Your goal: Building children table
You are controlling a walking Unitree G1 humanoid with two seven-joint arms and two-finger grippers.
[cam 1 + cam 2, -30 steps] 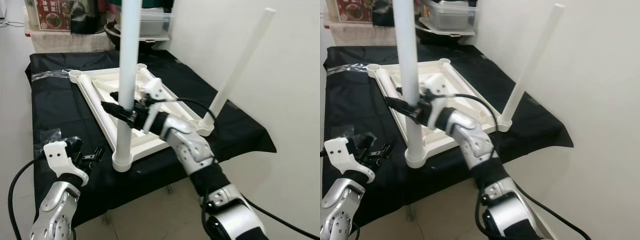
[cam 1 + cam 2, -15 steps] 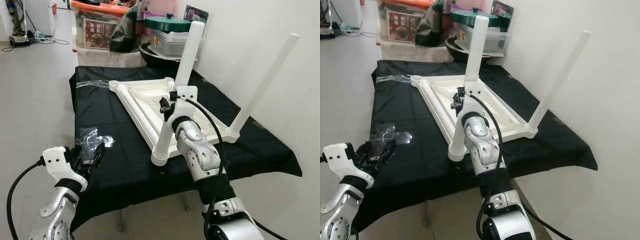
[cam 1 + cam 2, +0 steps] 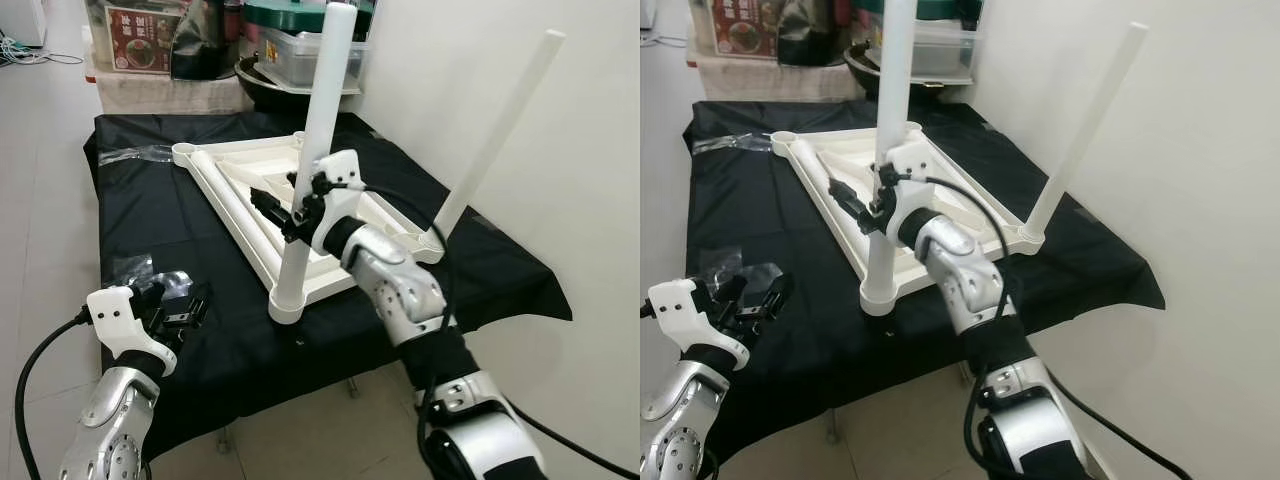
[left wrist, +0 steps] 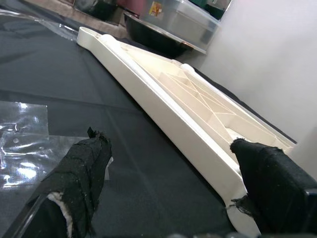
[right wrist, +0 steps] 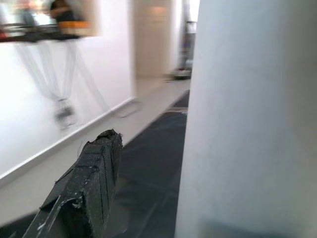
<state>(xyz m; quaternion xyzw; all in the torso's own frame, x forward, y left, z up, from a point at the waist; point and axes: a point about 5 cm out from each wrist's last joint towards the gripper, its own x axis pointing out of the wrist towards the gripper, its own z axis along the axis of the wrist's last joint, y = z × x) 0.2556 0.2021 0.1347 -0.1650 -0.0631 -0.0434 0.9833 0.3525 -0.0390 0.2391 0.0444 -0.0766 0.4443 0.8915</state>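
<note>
White leg (image 3: 312,160) stands between right gripper (image 3: 285,213) jaws

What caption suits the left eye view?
Right gripper holds a leg upright on the upturned tabletop.

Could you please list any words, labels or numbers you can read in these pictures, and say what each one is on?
None can be read.
Red printed box behind the table: there is print on its front, too small and blurred to read.
Label on the grey container: a small coloured patch, illegible.
White table frame and white leg: no markings visible.
</note>
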